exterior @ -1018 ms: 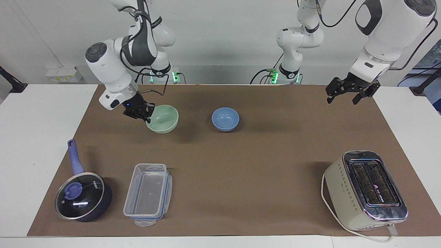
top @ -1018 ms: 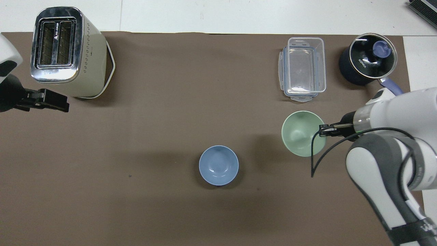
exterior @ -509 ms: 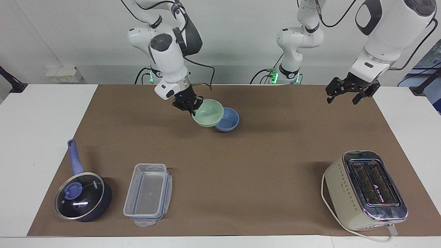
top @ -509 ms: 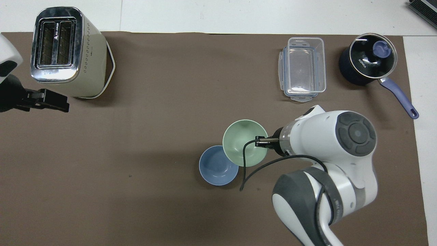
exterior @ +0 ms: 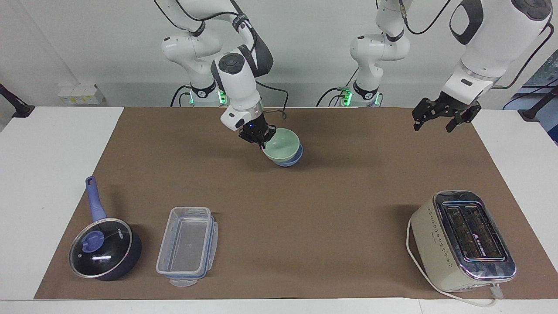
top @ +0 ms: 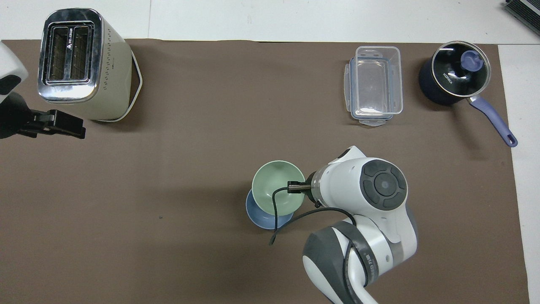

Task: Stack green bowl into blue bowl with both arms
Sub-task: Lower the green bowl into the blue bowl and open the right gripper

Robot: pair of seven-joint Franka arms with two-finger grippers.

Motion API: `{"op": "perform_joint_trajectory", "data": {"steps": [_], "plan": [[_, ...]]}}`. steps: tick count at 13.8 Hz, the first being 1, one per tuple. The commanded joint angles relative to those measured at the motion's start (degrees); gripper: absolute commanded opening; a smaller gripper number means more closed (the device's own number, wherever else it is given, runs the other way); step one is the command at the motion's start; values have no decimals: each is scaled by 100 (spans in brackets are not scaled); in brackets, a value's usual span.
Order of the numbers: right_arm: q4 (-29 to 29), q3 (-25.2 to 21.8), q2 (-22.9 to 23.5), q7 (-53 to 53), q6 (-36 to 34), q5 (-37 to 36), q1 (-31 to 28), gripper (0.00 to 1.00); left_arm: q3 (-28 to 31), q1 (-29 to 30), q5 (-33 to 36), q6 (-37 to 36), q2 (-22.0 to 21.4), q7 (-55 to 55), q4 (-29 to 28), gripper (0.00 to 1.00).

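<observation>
My right gripper [exterior: 260, 139] is shut on the rim of the pale green bowl [exterior: 282, 146] and holds it slightly tilted over the blue bowl [exterior: 293, 160]. The green bowl covers most of the blue bowl; I cannot tell whether they touch. In the overhead view the green bowl [top: 276, 185] overlaps the blue bowl [top: 258, 218], with the right gripper [top: 295, 186] at its rim. My left gripper [exterior: 432, 126] is open and empty, waiting in the air over the mat's edge at the left arm's end; it also shows in the overhead view [top: 63, 126].
A cream toaster [exterior: 462, 240] stands at the left arm's end, farther from the robots. A clear plastic container [exterior: 187, 246] and a dark lidded pan with a blue handle [exterior: 104, 248] stand at the right arm's end, farther from the robots. A brown mat [exterior: 327, 209] covers the table.
My right gripper has carried the green bowl from the right arm's end toward the table's middle, until it is over the blue bowl. The left arm has not moved.
</observation>
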Motion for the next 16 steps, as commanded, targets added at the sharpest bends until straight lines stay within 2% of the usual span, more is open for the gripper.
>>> {"op": "perform_joint_trajectory", "data": {"steps": [1,3,5,16], "plan": [[-155,-26,-103,104,85,1,11,0,-27,73,-83,136,-157,14,-203,100],[-243,-17,-156,113,50,1,11,0,-27,73,-83,136,-157,14,-203,100],[-366,-26,-86,261,216,1,273,0,-27,73,-83,145,-157,14,-203,100],[-516,-17,90,403,586,1,354,0,-27,73,-83,136,-157,14,-203,100]]}}
